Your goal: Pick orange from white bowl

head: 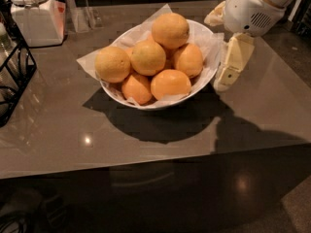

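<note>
Fruit [170, 84] is heaped in the white bowl [160, 105] at the middle of the desk [73, 130]. The orange [170, 30] I want, the biggest, sits on top of the heap towards the back. My tool [232, 64] hangs just beside the bowl's right rim, clear of the fruit. It is wide apart. A white lidded jar [34, 13] stands at the far left.

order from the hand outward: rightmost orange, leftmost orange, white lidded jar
Hand sits at the white bowl's right rim.
1. Rightmost round orange, bowl's right.
2. Leftmost round orange, bowl's left.
3. White lidded jar, back left.
</note>
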